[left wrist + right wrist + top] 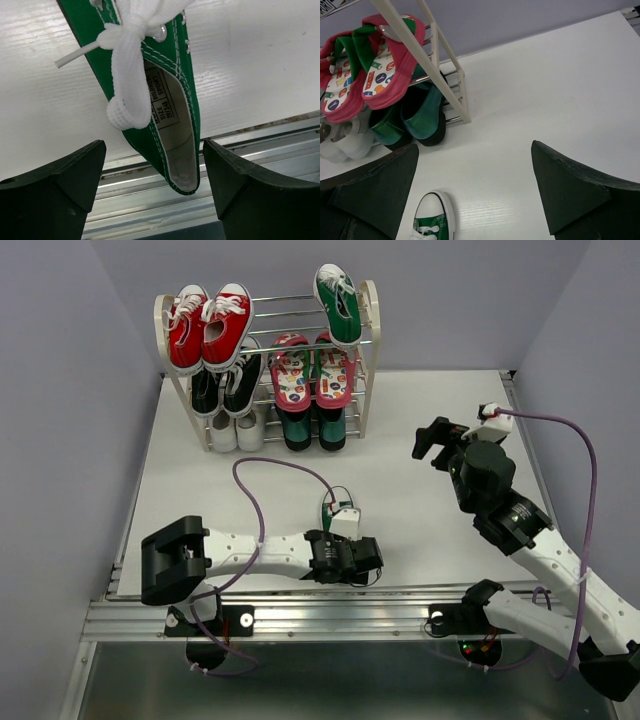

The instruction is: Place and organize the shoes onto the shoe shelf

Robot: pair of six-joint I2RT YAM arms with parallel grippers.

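The loose green sneaker (165, 100), white-laced, lies on the counter (430, 510) close to its near edge, heel toward the metal rail (300, 618). The left tool (154, 146) hangs directly over it. In the left wrist view the heel opening sits between the two fingers, which stand on either side without touching it.

The second green sneaker (338, 302) rests at the right end of the top tier of the shoe shelf (371, 358). The flip-flops (312, 370) are on the tier beneath it, and the dark green loafers (312, 428) lower again. The red sneakers (208, 325) and black sneakers (225, 388) fill the left side.

The shelf stands at the back of the white counter, against a pale lavender wall (450, 300).

The left tool is spread wide and grips nothing. The right tool (475, 147) is to the right of the shelf over bare counter, well apart from the loose sneaker. Its fingers are also wide apart and empty.
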